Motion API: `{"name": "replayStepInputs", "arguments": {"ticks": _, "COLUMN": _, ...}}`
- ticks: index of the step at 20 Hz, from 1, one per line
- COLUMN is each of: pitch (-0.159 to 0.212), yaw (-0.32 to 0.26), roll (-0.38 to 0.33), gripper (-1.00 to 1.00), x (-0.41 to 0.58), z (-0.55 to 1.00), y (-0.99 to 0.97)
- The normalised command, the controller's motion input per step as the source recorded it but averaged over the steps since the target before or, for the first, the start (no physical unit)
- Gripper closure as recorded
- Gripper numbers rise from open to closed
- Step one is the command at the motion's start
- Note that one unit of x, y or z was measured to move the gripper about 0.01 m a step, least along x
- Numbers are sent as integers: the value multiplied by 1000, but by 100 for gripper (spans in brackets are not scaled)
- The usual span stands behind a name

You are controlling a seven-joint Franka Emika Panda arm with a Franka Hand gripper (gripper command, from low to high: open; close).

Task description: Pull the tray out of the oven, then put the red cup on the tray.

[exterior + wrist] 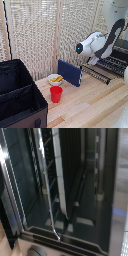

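cup (pixel 56 93) before bowl (pixel 55 79), board (pixel 69 72) beside bowl, bin (pixel 20 97) at exterior view's left

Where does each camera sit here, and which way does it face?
Exterior view: off the arm, looking across the wooden table at the red cup, white bowl, blue board, black bin and oven; the white arm shows.
Wrist view: on the wrist, close up, facing the oven's glass door; no gripper shows.
Shared: only the oven.

Oven (pixel 119 56) cut off (fingers hidden).
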Motion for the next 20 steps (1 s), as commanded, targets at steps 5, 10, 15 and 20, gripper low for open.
{"name": "replayStepInputs", "arguments": {"ticks": 5, "pitch": -6, "yaw": -74, "roll": 2, "gripper": -100, "x": 53, "z": -39, "y": -645}}
{"name": "replayStepInputs", "arguments": {"ticks": 10, "pitch": -5, "yaw": -65, "roll": 31, "gripper": -100, "x": 5, "z": 8, "y": -627}}
{"name": "replayStepInputs", "arguments": {"ticks": 15, "pitch": 0, "yaw": -11, "roll": -3, "gripper": 100, "x": 0, "z": 0, "y": -83}}
{"name": "replayStepInputs", "arguments": {"ticks": 20, "pitch": 0, "yaw": -62, "roll": -66, "gripper": 100, "x": 0, "z": 0, "y": 94}}
